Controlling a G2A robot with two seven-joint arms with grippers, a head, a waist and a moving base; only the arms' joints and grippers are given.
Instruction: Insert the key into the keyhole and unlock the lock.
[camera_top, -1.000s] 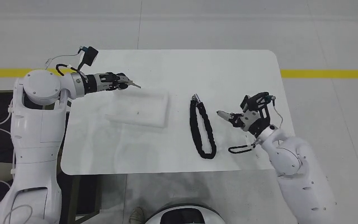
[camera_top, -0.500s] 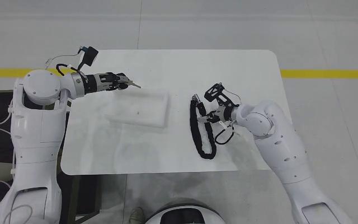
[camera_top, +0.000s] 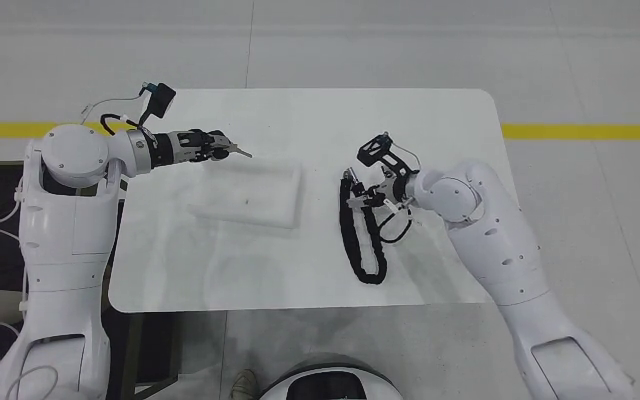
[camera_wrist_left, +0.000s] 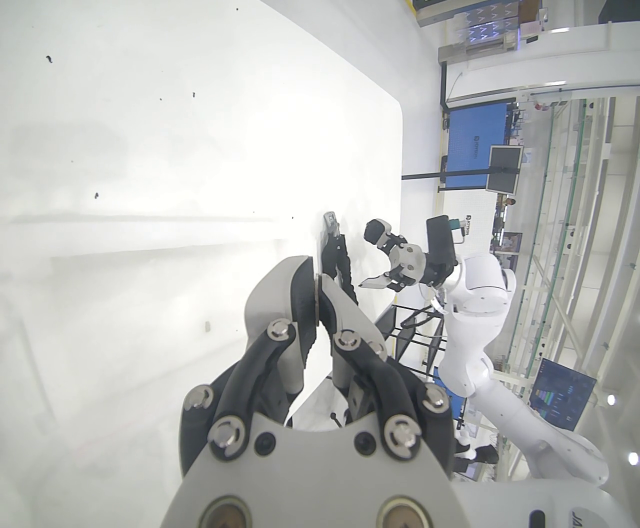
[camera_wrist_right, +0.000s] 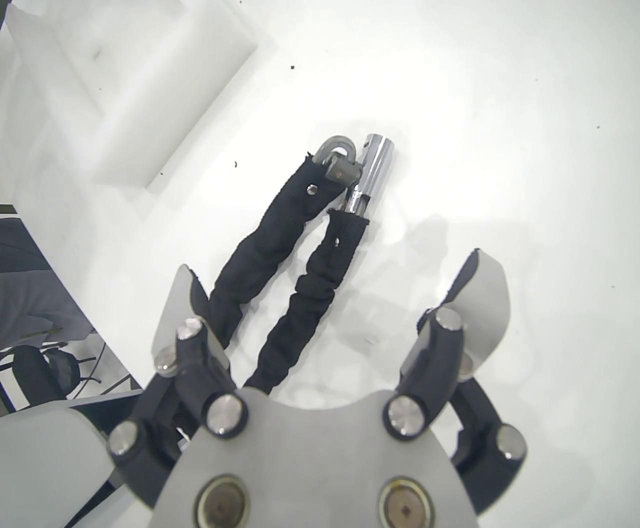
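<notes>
The left end effector (camera_top: 226, 148) hangs over the bench's far left part, clenched on a small metal key (camera_top: 241, 152). In its wrist view, the key (camera_wrist_left: 317, 295) shows as a thin edge pinched between the black pads, its blade pointing toward the middle of the white bench (camera_top: 430, 120).

A black fabric-sleeved chain lock (camera_top: 361, 238) lies doubled on the bench right of centre, well apart from the key. Its silver lock cylinder (camera_wrist_right: 374, 162) and grey metal end loop (camera_wrist_right: 337, 152) lie side by side at the far end.

The right end effector (camera_top: 366, 196) is released, fingers spread wide, and sits low over the chain's upper part just short of the cylinder. I cannot tell whether it touches the sleeve (camera_wrist_right: 260, 260).

A white foam block (camera_top: 250, 195) lies flat between the two arms, left of the chain.
</notes>
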